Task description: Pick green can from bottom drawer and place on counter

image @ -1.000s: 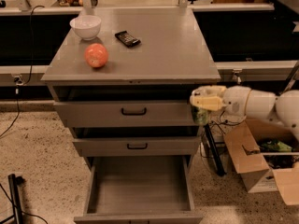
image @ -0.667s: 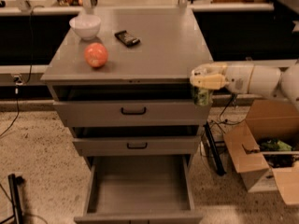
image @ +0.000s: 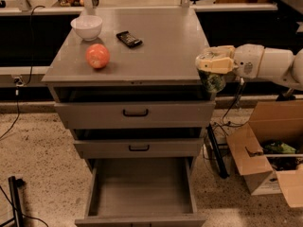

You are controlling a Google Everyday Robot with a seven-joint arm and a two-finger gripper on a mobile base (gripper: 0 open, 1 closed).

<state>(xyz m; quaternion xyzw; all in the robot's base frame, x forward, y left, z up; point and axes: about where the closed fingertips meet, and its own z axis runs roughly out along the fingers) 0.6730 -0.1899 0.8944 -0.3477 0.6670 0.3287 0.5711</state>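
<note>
The green can (image: 214, 82) is clamped from the side in the gripper (image: 213, 74) and held just off the right edge of the counter (image: 161, 51), hanging a bit below the top, so more lift is probably needed before it's swung over. The bottom drawer (image: 141, 219) is left pulled out with nothing in it. The landing spot isn't really blocked, since the white bowl (image: 86, 27), reddish apple (image: 97, 56) and small black handset (image: 129, 39) are all parked well apart toward the left.

Probably a robotics lab or workshop: speckled floor (image: 38, 141), loose cables (image: 17, 100) left, cardboard box (image: 265, 141) near right, 3-drawer metal cabinet (image: 135, 115), gripper (image: 214, 72) clasping green can (image: 214, 82) at counter (image: 161, 51)'s right edge.
</note>
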